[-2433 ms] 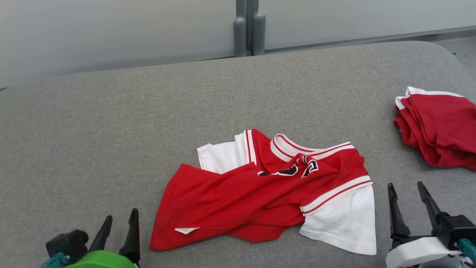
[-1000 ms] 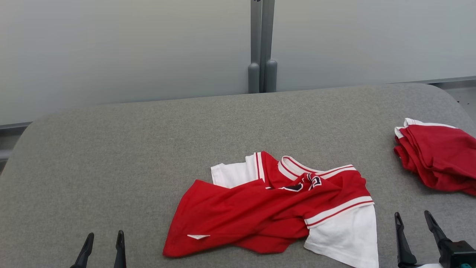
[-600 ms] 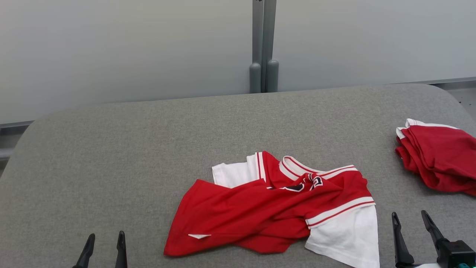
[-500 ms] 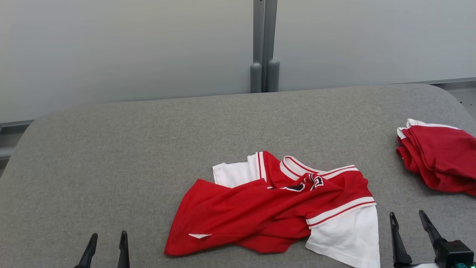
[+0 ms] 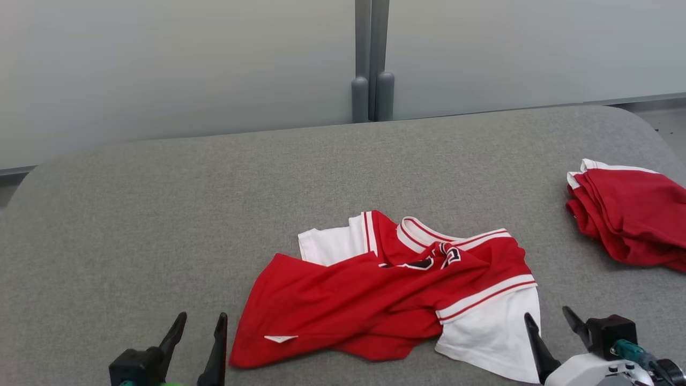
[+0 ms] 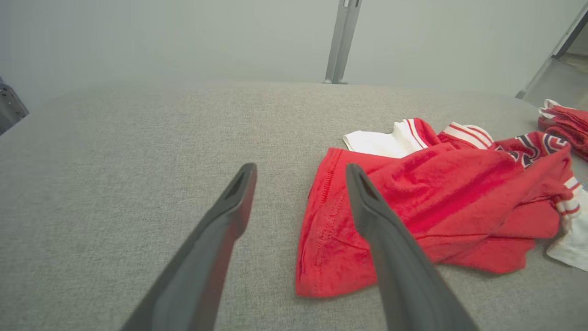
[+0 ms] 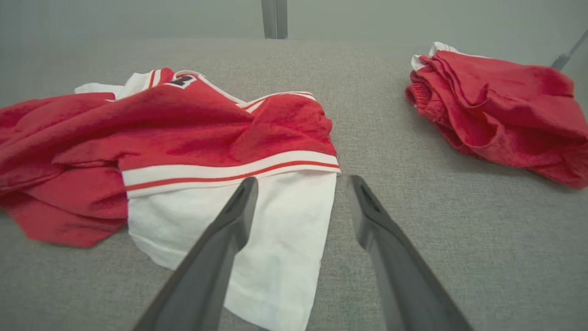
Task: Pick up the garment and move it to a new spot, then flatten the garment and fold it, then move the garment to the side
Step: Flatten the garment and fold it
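Crumpled red-and-white garment (image 5: 396, 295) sits lower centre in head view, on the grey table (image 5: 161, 214). Left gripper (image 5: 202, 317) lower left, right gripper (image 5: 546, 313) lower right, both spread and holding nothing. Right wrist view adds its white sleeve (image 7: 285, 216) just past the tips. Folded red pile (image 5: 627, 214) is at the right edge.

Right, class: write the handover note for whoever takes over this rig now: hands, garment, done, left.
Left hand: open, empty, by the red hem of the jersey.
Right hand: open, empty, at its white sleeve.
The jersey lies crumpled on the grey table; a second red garment sits bunched at the robot's right.
Done: nothing yet.
Left: pick up, move, flatten, fold, set aside.
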### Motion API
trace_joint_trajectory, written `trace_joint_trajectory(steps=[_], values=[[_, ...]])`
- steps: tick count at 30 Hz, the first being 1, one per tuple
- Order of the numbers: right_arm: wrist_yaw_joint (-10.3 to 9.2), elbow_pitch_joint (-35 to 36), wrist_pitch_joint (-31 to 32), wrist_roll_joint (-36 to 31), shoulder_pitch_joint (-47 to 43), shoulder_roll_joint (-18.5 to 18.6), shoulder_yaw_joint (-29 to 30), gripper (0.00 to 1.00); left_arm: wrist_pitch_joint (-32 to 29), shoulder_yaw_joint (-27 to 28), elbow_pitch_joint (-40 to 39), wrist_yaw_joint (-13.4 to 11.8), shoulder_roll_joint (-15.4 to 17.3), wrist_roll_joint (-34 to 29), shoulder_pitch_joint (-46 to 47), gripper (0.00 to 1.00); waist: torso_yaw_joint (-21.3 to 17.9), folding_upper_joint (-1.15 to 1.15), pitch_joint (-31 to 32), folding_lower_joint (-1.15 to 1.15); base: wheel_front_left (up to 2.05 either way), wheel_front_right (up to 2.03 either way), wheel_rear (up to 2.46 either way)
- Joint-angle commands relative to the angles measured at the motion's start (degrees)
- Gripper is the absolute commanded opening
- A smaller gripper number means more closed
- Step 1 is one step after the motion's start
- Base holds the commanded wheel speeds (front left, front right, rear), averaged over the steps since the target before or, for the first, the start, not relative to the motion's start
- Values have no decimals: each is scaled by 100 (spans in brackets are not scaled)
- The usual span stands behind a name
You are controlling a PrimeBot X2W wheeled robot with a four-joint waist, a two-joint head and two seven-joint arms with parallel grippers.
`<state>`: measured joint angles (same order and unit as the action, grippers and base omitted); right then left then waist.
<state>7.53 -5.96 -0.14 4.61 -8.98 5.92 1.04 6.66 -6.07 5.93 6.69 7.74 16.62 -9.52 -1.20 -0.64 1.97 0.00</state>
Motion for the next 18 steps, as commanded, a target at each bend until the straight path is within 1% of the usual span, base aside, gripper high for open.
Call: trace_joint_trajectory(steps=[1,3,5,7,8,9,11,13,18], values=[[-7,62,182,95,-11,26,-59,100,-111,-38,-76,22,46,28,112,100,-56,64,-77,0,0,0,0],[-7,153,549,218,-75,114,-139,100,-362,-102,-236,22,66,58,118,100,-86,64,-151,0,0,0,0],[-9,187,826,243,-136,297,-235,100,-594,-176,-397,17,82,59,138,100,-99,64,-252,0,0,0,0],[-8,172,1046,306,-200,352,-261,100,-850,-294,-542,26,78,94,176,100,-88,64,-337,0,0,0,0],[-5,151,1177,327,-264,427,-248,100,-1219,-439,-638,33,110,117,194,100,-67,64,-410,0,0,0,0],[-5,151,1177,327,-264,427,-248,100,-1219,-439,-638,33,110,117,194,100,-67,64,-410,0,0,0,0],[-5,58,1301,372,-326,421,-260,100,-1654,-599,-807,33,139,175,311,100,-66,64,-517,0,0,0,0],[-5,-55,1319,397,-248,410,-322,100,-1831,-652,-870,28,174,145,394,100,-80,64,-626,0,0,0,0],[-6,-474,1197,443,98,328,-537,100,-2013,-712,-788,-23,192,53,691,100,-103,64,-864,0,0,0,0]])
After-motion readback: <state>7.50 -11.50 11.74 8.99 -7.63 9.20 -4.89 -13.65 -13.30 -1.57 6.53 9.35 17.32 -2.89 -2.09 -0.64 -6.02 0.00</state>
